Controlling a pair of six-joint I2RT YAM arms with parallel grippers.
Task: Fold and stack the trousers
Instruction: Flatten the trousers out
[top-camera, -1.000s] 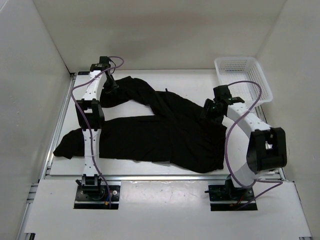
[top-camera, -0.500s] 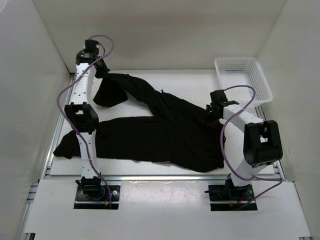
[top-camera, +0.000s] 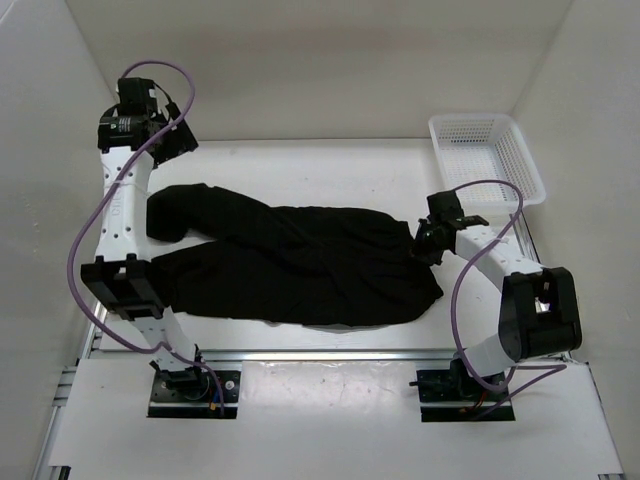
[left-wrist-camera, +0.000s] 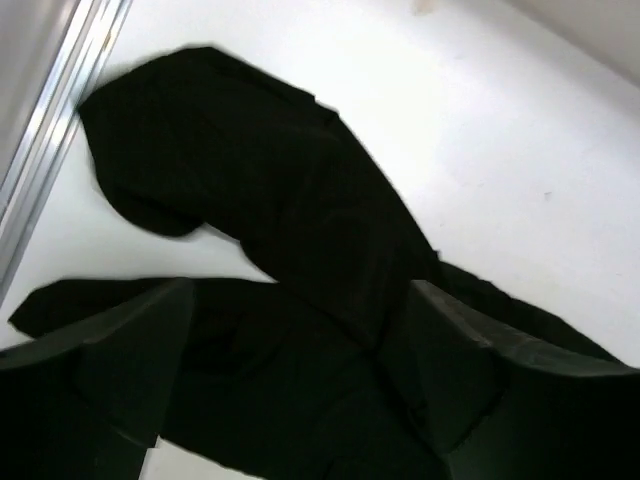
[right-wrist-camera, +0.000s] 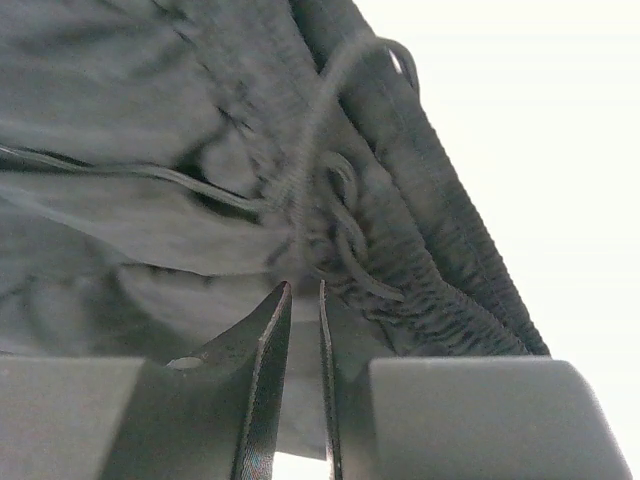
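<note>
Shallow bite could slip
The left tool (left-wrist-camera: 300, 300) gapes empty; the right tool (right-wrist-camera: 305, 290) is nearly clenched at the trousers' (top-camera: 300, 265) waistband (right-wrist-camera: 440, 290), hold unclear.

my left gripper (top-camera: 175, 140) raised above far-left corner | my right gripper (top-camera: 428, 245) down at trousers (top-camera: 300, 265) waist end | legs point left | basket (top-camera: 487, 150) far right

White arm links (top-camera: 122, 205), black joint housings (top-camera: 538, 325) (boxy), looping purple cables (top-camera: 483, 183), dark grey right claw (right-wrist-camera: 305, 288).
</note>
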